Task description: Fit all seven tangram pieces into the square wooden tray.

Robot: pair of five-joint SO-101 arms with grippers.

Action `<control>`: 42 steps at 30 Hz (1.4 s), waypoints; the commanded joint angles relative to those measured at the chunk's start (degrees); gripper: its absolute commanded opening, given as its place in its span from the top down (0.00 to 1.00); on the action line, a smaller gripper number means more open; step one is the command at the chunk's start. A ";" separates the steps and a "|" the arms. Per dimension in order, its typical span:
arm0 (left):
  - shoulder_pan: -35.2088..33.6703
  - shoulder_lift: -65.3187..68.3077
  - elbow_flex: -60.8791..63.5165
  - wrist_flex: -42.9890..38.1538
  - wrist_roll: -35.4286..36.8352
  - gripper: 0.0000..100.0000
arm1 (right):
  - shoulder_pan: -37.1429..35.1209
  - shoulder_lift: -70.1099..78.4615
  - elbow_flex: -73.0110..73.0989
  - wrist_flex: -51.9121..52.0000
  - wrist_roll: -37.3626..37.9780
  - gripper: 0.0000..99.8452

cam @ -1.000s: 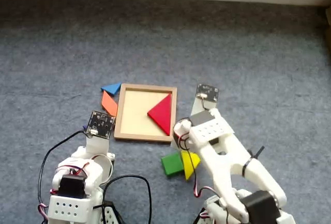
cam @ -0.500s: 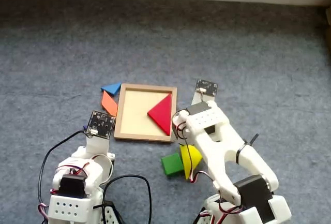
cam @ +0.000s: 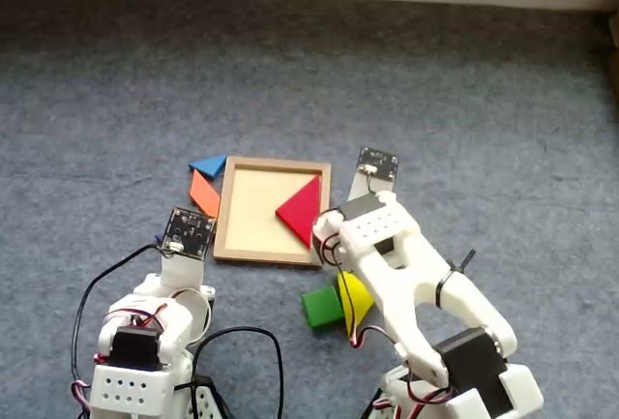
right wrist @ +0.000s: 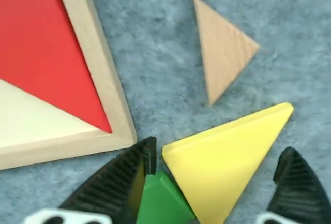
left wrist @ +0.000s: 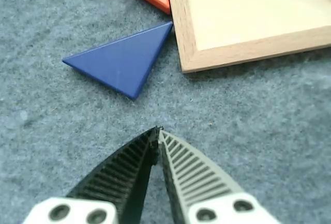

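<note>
Yellow tri [right wrist: 222, 157] on bench [cam: 464, 100], just off tray [cam: 276, 162] near-right corner, against green pc [cam: 320, 307]. Last ~1 s: R arm swung in toward tray and now sits over yellow. R gripper [right wrist: 218, 151] has jaws apart, straddling it, not clamped. Looks like the yellow pick is next. Tray holds only red tri [cam: 303, 211], so 6 pcs are out. Wood tri [right wrist: 222, 48] near yellow. L arm unchanged, parked by tray near-left corner. L gripper [left wrist: 156, 133] has fingers together, empty, tip near blue tri [left wrist: 124, 61].
</note>
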 commanded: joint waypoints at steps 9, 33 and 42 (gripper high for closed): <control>0.75 -1.98 1.10 0.35 0.62 1.00 | 2.33 -0.04 -0.31 -1.10 -1.23 0.65; 0.75 -1.98 1.10 0.35 0.62 1.00 | -2.77 -0.66 4.79 -4.26 -0.79 0.65; 0.75 -1.98 1.10 0.35 0.62 1.00 | -4.62 -0.22 4.79 0.40 -0.70 0.65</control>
